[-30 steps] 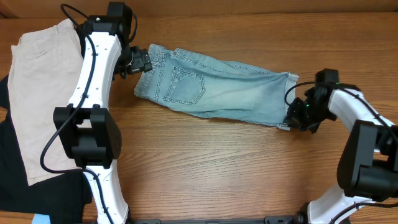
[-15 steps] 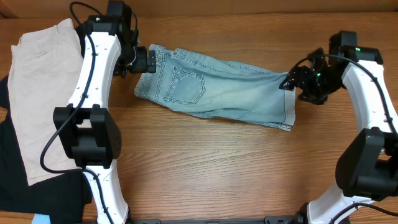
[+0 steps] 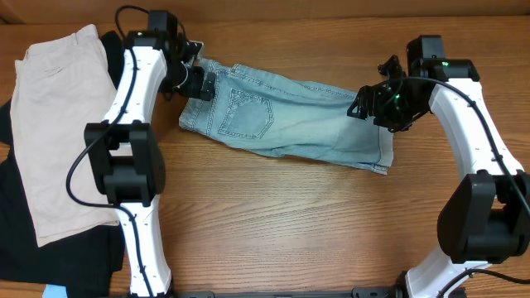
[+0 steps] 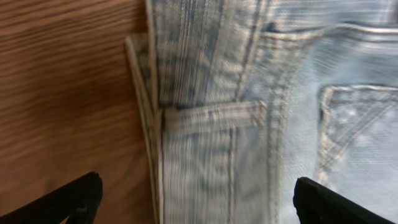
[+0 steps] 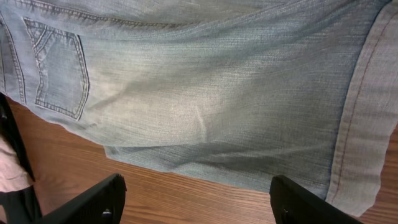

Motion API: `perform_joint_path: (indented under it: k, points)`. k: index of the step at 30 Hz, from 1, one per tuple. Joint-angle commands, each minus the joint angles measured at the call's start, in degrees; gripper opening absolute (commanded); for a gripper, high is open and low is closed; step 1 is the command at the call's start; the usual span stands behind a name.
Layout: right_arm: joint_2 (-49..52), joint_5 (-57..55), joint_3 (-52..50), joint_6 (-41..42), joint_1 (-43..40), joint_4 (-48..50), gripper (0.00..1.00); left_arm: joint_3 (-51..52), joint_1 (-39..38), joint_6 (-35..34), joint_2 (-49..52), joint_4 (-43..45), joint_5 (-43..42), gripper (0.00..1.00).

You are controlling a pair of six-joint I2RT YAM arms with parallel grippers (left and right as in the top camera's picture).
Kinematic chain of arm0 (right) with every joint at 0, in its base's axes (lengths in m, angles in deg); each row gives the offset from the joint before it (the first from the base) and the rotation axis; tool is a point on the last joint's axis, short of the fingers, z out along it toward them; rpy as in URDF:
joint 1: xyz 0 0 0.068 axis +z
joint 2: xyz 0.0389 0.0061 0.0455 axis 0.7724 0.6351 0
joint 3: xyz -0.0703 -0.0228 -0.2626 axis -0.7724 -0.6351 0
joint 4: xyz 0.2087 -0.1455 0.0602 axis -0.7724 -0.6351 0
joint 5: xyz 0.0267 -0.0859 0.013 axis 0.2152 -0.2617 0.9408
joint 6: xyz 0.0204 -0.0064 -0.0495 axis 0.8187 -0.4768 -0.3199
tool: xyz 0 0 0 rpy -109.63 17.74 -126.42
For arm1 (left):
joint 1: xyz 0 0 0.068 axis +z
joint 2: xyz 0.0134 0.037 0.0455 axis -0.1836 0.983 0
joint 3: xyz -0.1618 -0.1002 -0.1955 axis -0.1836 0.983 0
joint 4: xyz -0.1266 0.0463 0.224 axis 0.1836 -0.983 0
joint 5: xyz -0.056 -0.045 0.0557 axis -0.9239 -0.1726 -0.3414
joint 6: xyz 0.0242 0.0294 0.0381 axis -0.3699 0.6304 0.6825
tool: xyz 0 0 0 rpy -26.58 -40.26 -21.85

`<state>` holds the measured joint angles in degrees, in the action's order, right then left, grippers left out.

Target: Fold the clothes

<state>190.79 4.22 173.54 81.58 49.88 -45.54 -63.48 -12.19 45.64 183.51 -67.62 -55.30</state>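
Observation:
The clothes, one pair of faded light-blue denim shorts (image 3: 290, 124), lie folded lengthwise across the table's far middle, back pocket up, waistband left, cuffed hem right. My left gripper (image 3: 201, 84) hovers open over the waistband. In the left wrist view the belt loop (image 4: 211, 115) sits ahead of the gripper (image 4: 199, 202), one finger over wood, the other over denim. My right gripper (image 3: 364, 106) stands open above the hem end, holding nothing. In the right wrist view the shorts (image 5: 205, 81) and cuff (image 5: 367, 118) lie beyond the open gripper (image 5: 199, 199).
Beige shorts (image 3: 58, 124) lie spread at the left on a black garment (image 3: 25, 240). Bare wood table (image 3: 290, 223) spreads in front of the denim. A sliver of beige and black cloth shows at the left edge of the right wrist view.
My right gripper opened, let go of the hem's near corner, and moved toward the far side and left over the hem. The left gripper shifted slightly right over the waistband.

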Motion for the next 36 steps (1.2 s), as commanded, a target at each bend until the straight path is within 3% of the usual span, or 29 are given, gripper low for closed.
perform_joint_path:
  k: [1, 8, 13, 19, 24, 31, 33, 35, 36]
  points:
    - [-0.8, -1.3, 0.6, -0.3, -0.2, 0.1, 0.78, -0.7, 0.5, 2.7, 1.2, 1.1, -1.7, 1.0]
    - [-0.8, -4.5, 0.6, 1.6, -0.2, -0.1, 0.78, -0.7, 0.4, 2.6, 4.4, 0.6, -6.0, 0.96]
    - [-0.8, -5.9, 0.6, 2.4, -0.3, 0.1, 0.76, -0.7, 0.4, 2.6, 5.3, -3.3, -10.9, 0.65]
    - [-0.8, -5.9, 0.6, 2.5, -0.3, 0.7, 0.74, -0.7, -0.1, 1.7, 5.3, -4.9, -12.4, 0.04]
    - [-0.8, -5.9, 0.6, 2.4, -0.3, 0.5, 0.69, -1.4, -0.2, -1.8, 5.0, -5.0, -12.4, 0.04]
    - [-0.2, -5.9, -0.5, 4.0, 0.1, 2.3, 0.44, -13.6, 1.6, -3.7, 2.9, -16.1, -12.1, 0.04]
    - [-0.1, -5.9, -2.8, 4.5, 0.2, 4.9, 0.33, -19.0, 1.7, -3.7, 2.5, -19.8, -12.0, 0.04]
    - [-0.1, -5.8, -5.8, 6.3, 0.3, 8.2, 0.08, -24.6, 1.7, -3.7, 2.4, -23.3, -12.0, 0.04]
    - [-0.1, -5.8, -7.7, 7.1, 0.3, 10.3, 0.04, -27.3, 1.6, -3.7, 2.4, -25.0, -12.0, 0.04]
